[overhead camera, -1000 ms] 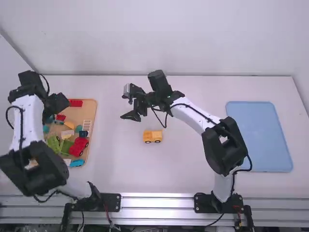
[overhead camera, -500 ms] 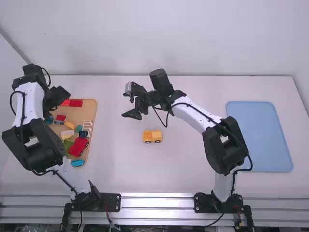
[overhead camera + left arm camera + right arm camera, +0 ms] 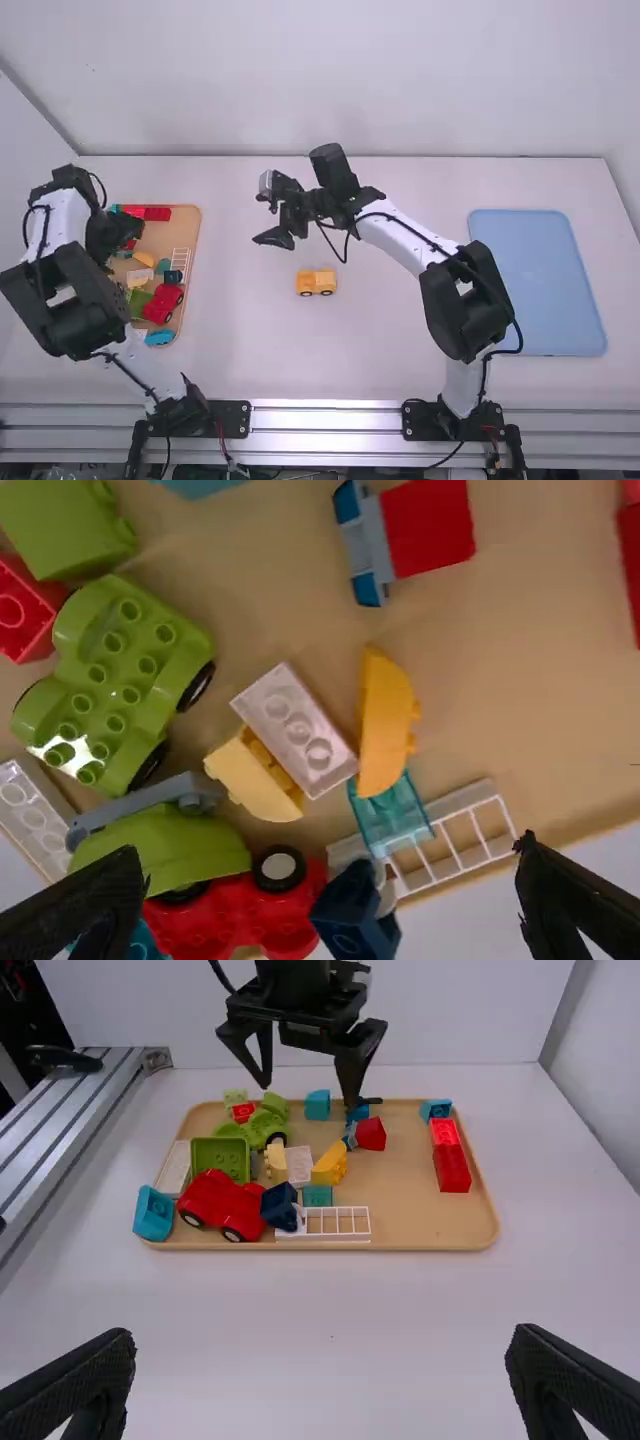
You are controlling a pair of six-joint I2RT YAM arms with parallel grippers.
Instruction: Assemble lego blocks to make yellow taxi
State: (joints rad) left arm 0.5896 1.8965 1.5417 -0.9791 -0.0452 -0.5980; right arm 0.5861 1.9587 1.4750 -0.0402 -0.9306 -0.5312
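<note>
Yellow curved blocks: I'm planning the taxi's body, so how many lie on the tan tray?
2. The deeper yellow one lies beside the white studded brick, its end at the teal block; the paler one lies on the brick's other side. More may be hidden.

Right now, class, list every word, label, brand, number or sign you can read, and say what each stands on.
None can be read.
Green plastic car base with round studs: any stud marking is too small to read.
Yellow plastic toy vehicle with dark wheels: no readable text.
Flat blue tray: no readable text.
</note>
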